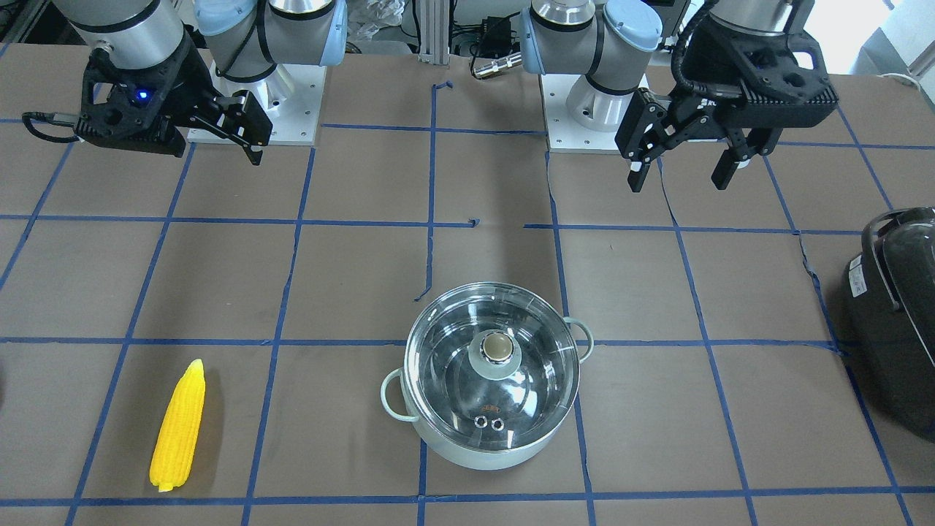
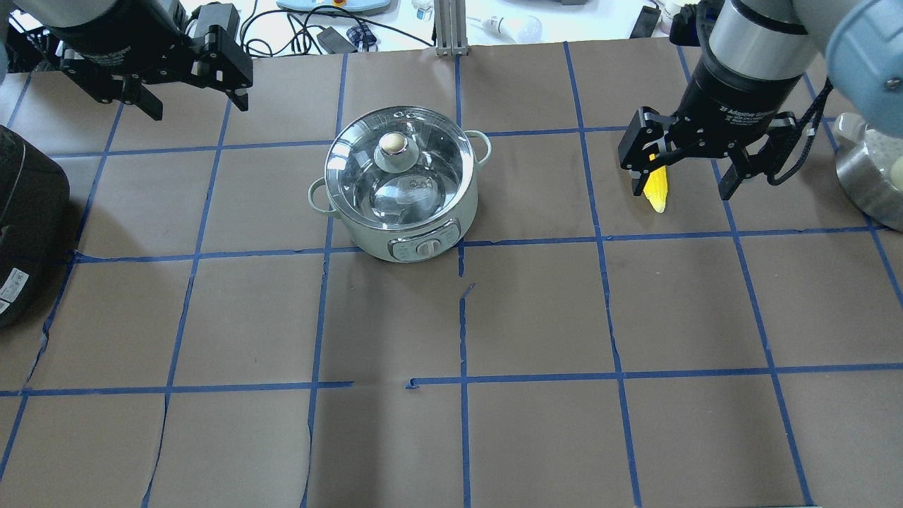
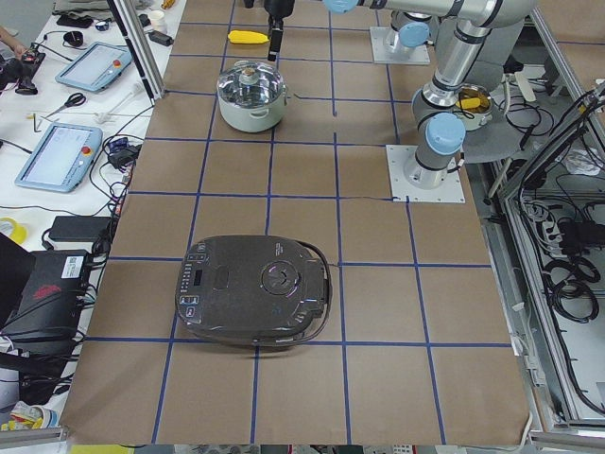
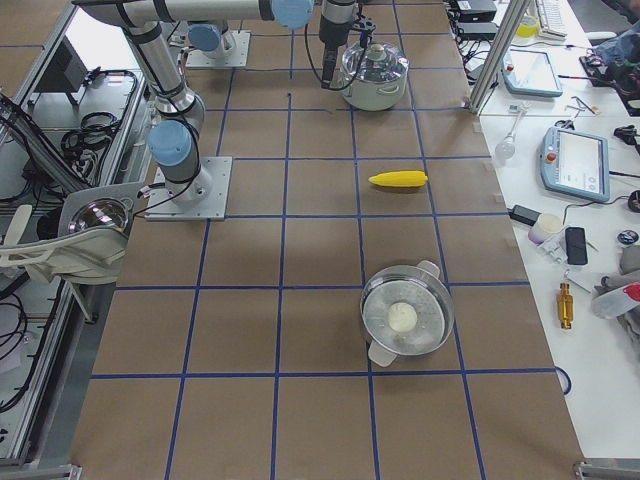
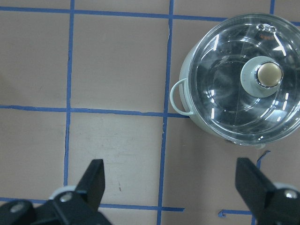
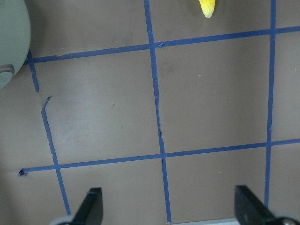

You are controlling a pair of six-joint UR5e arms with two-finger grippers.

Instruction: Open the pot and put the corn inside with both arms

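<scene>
The pale mint-green pot stands mid-table with its clear glass lid on it, brass-topped knob up; it also shows in the overhead view. The yellow corn lies flat on the table, apart from the pot, on my right arm's side. My left gripper hovers open and empty; in its wrist view the pot lies ahead and to the right. My right gripper hovers open and empty above the table, and in the overhead view it partly hides the corn. The right wrist view shows only the corn's tip.
A black appliance with a handle sits at the table's end on my left side. A steel pot with a pale round thing inside stands on my right side. Blue tape lines grid the brown table cover.
</scene>
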